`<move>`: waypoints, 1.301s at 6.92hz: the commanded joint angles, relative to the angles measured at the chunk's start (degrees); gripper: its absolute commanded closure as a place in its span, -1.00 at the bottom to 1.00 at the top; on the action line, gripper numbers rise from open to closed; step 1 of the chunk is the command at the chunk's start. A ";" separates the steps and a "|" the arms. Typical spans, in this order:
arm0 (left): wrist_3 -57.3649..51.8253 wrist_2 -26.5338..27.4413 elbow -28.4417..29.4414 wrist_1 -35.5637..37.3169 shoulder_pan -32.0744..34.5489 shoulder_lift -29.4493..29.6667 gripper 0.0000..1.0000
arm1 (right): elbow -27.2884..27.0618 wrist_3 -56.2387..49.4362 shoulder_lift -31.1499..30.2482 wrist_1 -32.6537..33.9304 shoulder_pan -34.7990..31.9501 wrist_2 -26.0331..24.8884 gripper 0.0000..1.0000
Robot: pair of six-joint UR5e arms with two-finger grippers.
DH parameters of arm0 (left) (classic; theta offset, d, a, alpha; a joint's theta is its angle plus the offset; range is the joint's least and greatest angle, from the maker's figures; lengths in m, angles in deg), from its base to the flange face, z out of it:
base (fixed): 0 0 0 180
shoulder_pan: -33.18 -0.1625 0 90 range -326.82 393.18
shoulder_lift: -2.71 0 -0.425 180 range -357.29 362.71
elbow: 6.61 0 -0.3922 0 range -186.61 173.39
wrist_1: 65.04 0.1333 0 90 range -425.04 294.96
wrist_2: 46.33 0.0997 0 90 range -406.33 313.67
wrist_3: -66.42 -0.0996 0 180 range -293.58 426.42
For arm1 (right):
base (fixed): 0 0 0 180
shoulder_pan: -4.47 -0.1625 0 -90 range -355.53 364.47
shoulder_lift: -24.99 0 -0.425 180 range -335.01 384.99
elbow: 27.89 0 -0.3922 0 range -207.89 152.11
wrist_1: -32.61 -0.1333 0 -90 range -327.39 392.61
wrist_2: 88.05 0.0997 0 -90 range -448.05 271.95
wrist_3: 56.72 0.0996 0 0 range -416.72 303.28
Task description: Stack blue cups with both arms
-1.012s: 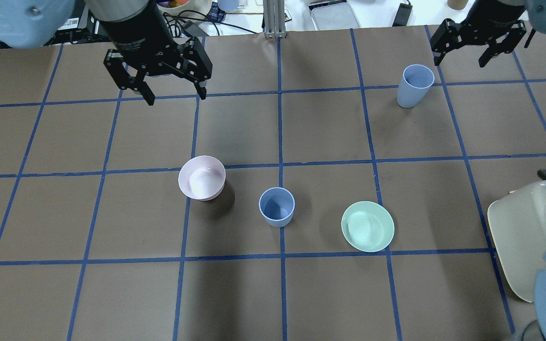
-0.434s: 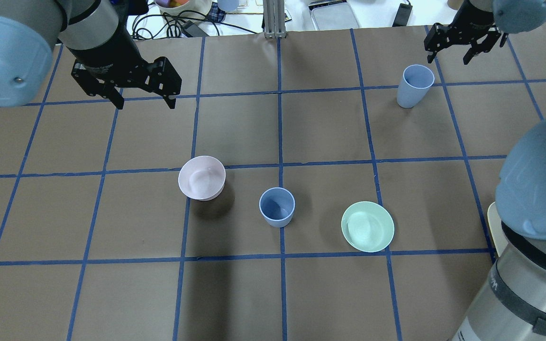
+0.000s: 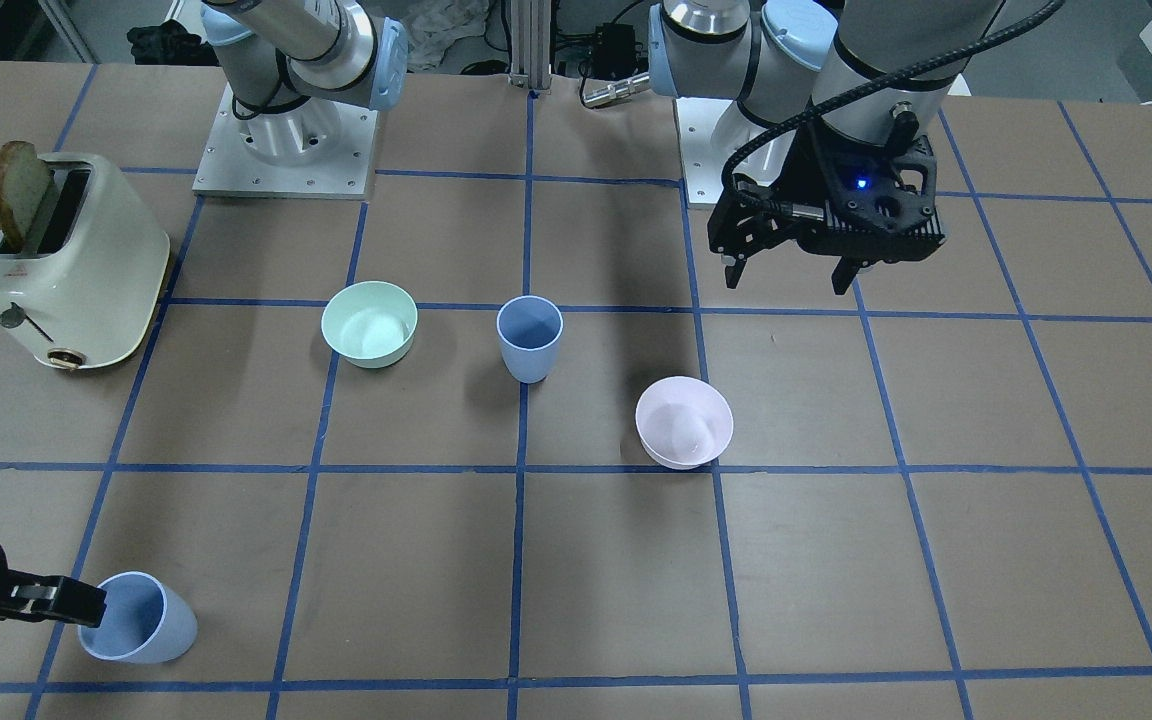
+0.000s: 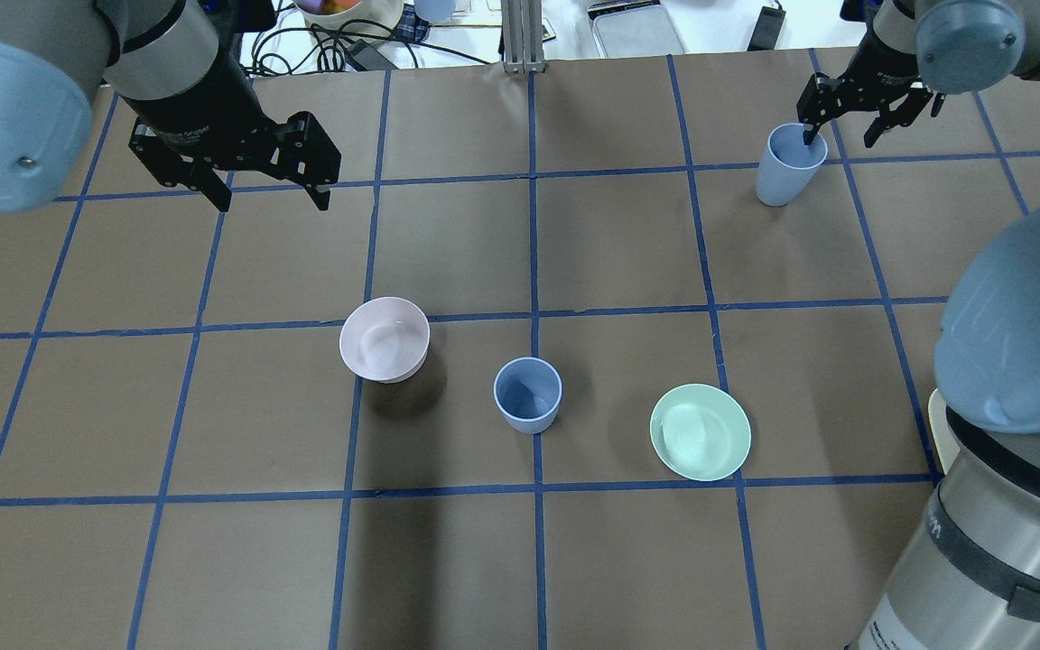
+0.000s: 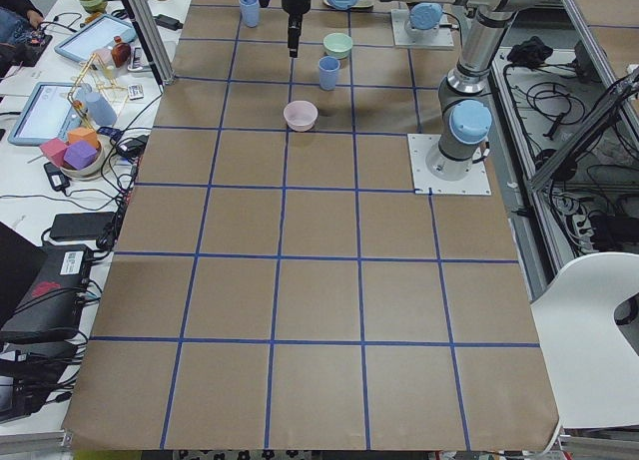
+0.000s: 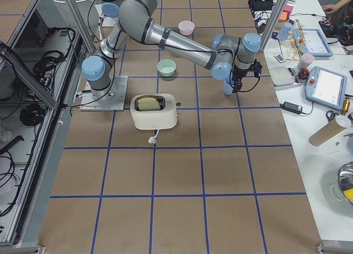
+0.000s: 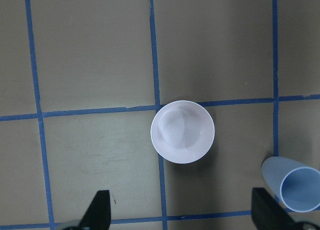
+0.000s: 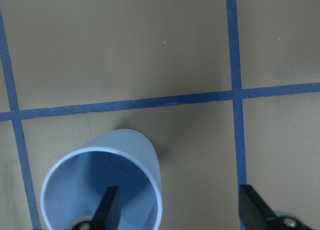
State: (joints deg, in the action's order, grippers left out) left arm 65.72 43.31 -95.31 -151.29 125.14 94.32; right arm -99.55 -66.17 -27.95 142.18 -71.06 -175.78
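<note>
We see both blue cups standing upright on the table (image 4: 619, 244), mouths up and long axes vertical. The middle blue cup (image 4: 527, 394) sits on a blue tape line between the pink bowl (image 4: 385, 338) and the green bowl (image 4: 701, 431). The far blue cup (image 4: 789, 164) stands well apart from it, toward the table's far right side in the overhead view. The right gripper (image 4: 839, 138) has its fingers spread apart across that far cup's wall. In its wrist view one finger (image 8: 109, 207) hangs inside the mouth and the other lies outside the rim, and we cannot tell whether either touches the plastic. The left gripper (image 4: 273, 203) hovers with fingers wide apart, holding nothing, over bare table beyond the pink bowl. Compared with 0.4 s ago, the right gripper has come down from just beyond the cup to straddle its rim. The left gripper has hardly shifted in that time, though a second ago it hung nearer the table's middle. Neither cup has moved.
</note>
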 commanded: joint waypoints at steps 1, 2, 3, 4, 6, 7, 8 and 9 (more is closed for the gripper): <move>0.00 0.10 0.02 0.03 -0.03 -0.11 -1.00 | -0.94 0.14 0.64 1.52 -0.06 0.37 0.10; 0.00 0.10 0.02 0.03 -0.03 -0.11 -1.00 | -1.64 0.05 0.55 1.52 0.03 1.24 0.42; 0.00 0.28 0.02 -0.06 -0.03 -0.29 -1.00 | -1.99 -0.04 0.55 1.52 -0.06 1.34 0.62; 0.00 0.28 0.02 -0.06 -0.03 -0.29 -1.00 | -1.99 -0.21 0.38 2.21 -0.06 1.42 0.76; 0.00 0.28 0.02 -0.32 -0.03 -0.55 -1.00 | -1.64 -2.14 -2.94 1.44 -0.41 1.42 0.86; 0.00 0.28 0.02 -0.32 -0.11 -0.55 -1.00 | -3.30 -1.19 -7.05 -0.57 -3.11 1.25 0.87; 0.00 0.28 0.02 -0.41 -0.11 -0.55 -1.00 | -6.27 0.47 -10.58 -1.90 -8.18 1.16 0.88; 0.00 0.28 0.02 -0.32 -0.11 -0.55 -1.00 | -10.65 6.06 -15.05 -3.13 -13.63 1.25 0.90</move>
State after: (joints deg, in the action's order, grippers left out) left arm 65.72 43.58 -95.29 -151.65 125.05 93.77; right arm -105.74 -64.99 -37.90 140.63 -78.63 -174.55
